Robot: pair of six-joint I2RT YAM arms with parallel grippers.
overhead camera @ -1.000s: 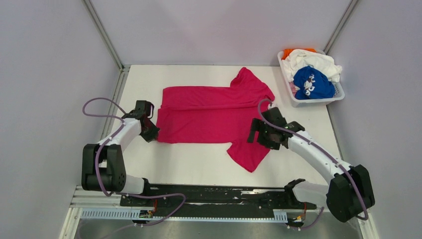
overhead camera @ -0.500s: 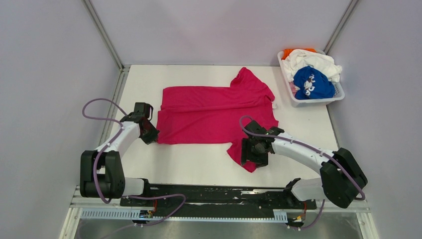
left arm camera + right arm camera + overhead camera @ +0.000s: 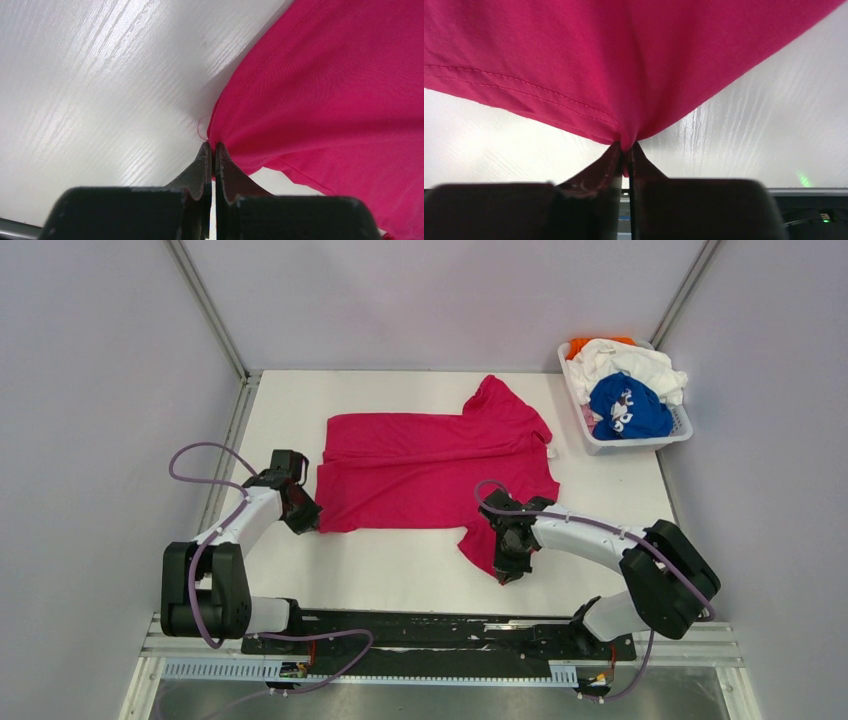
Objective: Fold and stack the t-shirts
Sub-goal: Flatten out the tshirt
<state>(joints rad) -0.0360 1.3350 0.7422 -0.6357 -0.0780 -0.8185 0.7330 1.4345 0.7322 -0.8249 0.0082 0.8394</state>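
A magenta-pink t-shirt [image 3: 430, 472] lies spread on the white table, its hem to the left and its sleeves to the right. My left gripper [image 3: 306, 525] is shut on the near left hem corner of the pink t-shirt [image 3: 320, 85]. My right gripper [image 3: 506, 570] is shut on the edge of the near sleeve, and the pink t-shirt [image 3: 624, 55] bunches into its tips. Blue [image 3: 628, 408], white [image 3: 630, 362] and orange [image 3: 583, 344] t-shirts lie heaped in the basket at the far right.
The white slotted basket [image 3: 640, 442] stands at the table's far right corner. Grey walls close in the table [image 3: 390, 575] on three sides. The black rail [image 3: 430, 632] with the arm bases runs along the near edge.
My right gripper has swung from over the shirt's right side down to the near sleeve and has shut on its edge. The left gripper has held its grip and hardly moved.
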